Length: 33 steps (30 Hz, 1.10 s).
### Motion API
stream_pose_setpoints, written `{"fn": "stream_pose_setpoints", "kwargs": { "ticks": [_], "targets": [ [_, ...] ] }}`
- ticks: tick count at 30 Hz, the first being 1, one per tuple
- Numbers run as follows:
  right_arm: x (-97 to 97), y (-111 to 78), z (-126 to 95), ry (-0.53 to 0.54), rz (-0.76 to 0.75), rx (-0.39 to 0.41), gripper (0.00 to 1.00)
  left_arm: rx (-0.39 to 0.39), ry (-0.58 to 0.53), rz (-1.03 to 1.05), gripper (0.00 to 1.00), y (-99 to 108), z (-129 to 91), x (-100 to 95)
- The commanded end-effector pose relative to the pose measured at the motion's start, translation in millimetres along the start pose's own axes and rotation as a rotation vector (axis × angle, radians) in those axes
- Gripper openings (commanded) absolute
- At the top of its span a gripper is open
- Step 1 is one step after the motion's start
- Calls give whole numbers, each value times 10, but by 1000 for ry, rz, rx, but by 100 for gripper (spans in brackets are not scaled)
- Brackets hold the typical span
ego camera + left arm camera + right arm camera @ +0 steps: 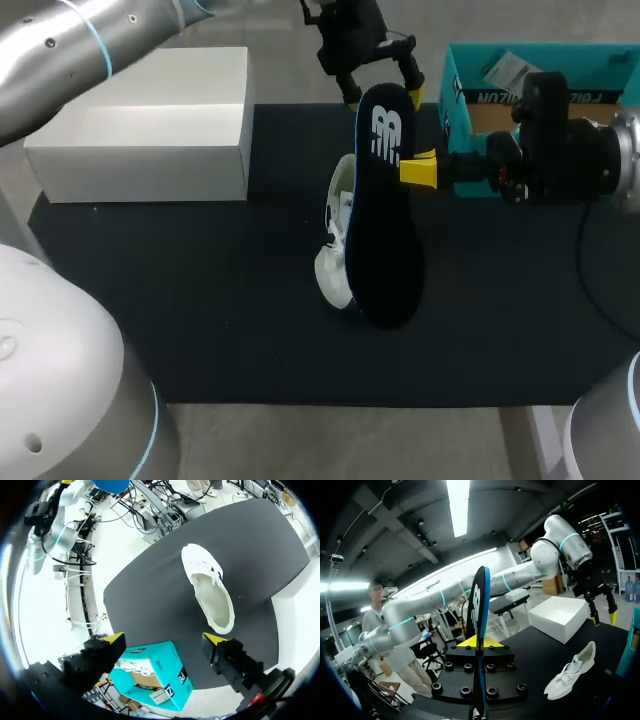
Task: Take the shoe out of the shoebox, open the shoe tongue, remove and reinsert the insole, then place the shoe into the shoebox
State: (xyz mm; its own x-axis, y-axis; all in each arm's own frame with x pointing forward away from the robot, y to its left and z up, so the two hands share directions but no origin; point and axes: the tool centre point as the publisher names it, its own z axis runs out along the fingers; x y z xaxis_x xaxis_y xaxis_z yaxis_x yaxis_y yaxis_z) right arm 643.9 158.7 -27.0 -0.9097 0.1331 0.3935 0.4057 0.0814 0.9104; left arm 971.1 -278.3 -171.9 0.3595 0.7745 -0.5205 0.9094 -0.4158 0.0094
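A white shoe [338, 240] lies on the black mat [200, 300] near its middle, opening upward [210, 592]. My right gripper [420, 168] is shut on the dark insole [385, 200] and holds it on edge in the air just right of the shoe. In the right wrist view the insole [479, 630] stands edge-on between the yellow tips [479, 641], with the shoe [570, 672] on the mat beyond. My left gripper [383, 92] hangs open and empty high over the mat's far side [165, 640]. The teal shoebox [540, 80] stands at the far right.
An open white box [150, 125] sits at the far left of the mat [559, 615]. Something white lies inside the teal shoebox [152, 677]. The mat's near half carries nothing but the shoe's toe.
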Motion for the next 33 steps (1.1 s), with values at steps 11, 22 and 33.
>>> {"fn": "stream_pose_setpoints", "kwargs": {
  "ticks": [11, 22, 33],
  "targets": [
    [-375, 114, -120, 27, 50, -42, 0, -20, -203, 62, 100, -11, -318, -38],
    [-1440, 450, -725, 101, 246, -69, 0, -78, -396, 72, 100, -138, -581, 58],
    [-2105, 734, -1010, 69, 327, -7, 0, -127, -511, 46, 100, -182, -669, 55]
  ]
}}
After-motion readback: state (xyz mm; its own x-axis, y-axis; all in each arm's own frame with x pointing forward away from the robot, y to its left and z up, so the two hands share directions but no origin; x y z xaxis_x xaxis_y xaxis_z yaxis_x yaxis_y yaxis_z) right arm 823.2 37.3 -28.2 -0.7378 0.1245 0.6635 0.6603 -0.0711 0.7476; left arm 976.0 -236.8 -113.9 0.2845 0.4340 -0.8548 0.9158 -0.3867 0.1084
